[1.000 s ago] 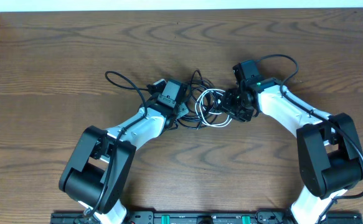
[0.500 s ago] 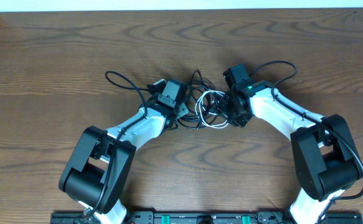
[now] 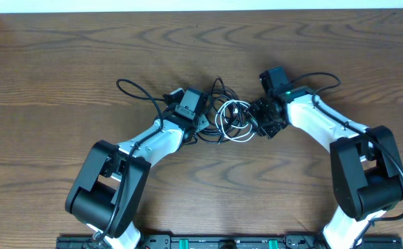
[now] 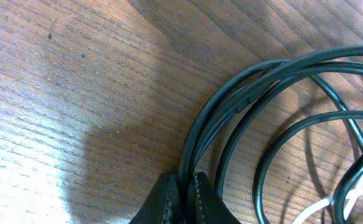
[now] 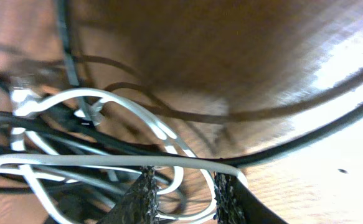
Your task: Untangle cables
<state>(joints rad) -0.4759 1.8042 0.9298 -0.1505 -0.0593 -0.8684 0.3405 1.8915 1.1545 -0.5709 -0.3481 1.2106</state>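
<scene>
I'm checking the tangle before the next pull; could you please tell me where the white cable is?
In the overhead view the white cable lies coiled centrally among the black cables, between the left gripper and the right gripper.

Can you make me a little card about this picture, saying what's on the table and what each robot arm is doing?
Table: brown wood
Things on it: black cables and a white cable, tangled together in the middle
Left fingers: pinched shut on the black cables
Right fingers: apart, one on each side of the white cable
Tangle: not undone yet
</scene>
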